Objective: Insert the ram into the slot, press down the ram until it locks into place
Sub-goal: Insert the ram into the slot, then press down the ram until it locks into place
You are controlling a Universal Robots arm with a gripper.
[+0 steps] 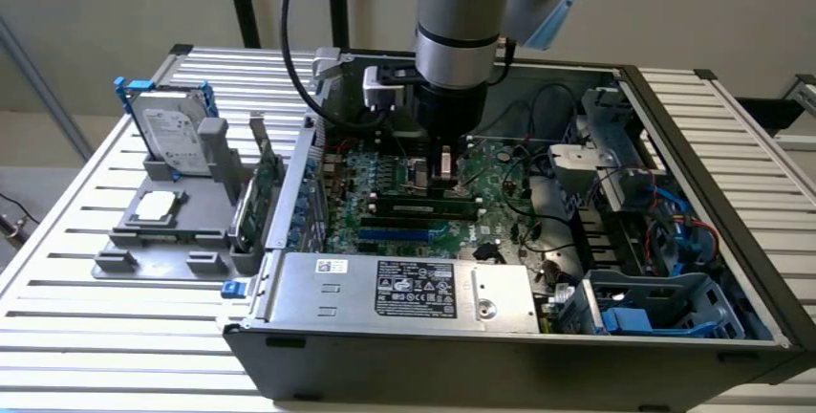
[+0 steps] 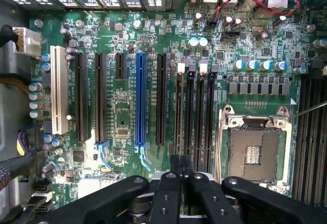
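Ram (image 1: 426, 208) seemingly flat, lengthwise leftward-rightward.

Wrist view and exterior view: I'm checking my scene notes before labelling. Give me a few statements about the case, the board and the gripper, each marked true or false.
1. The computer case is open, with the motherboard exposed. True.
2. A card is plugged into the blue slot. False: the blue slot is empty.
3. A cooler covers the processor socket. False: the socket is bare.
4. A hard drive stands in the grey holder on the table, to the exterior view's left of the case. True.
5. The gripper hangs over the table outside the case. False: it is down inside the case, above the motherboard.
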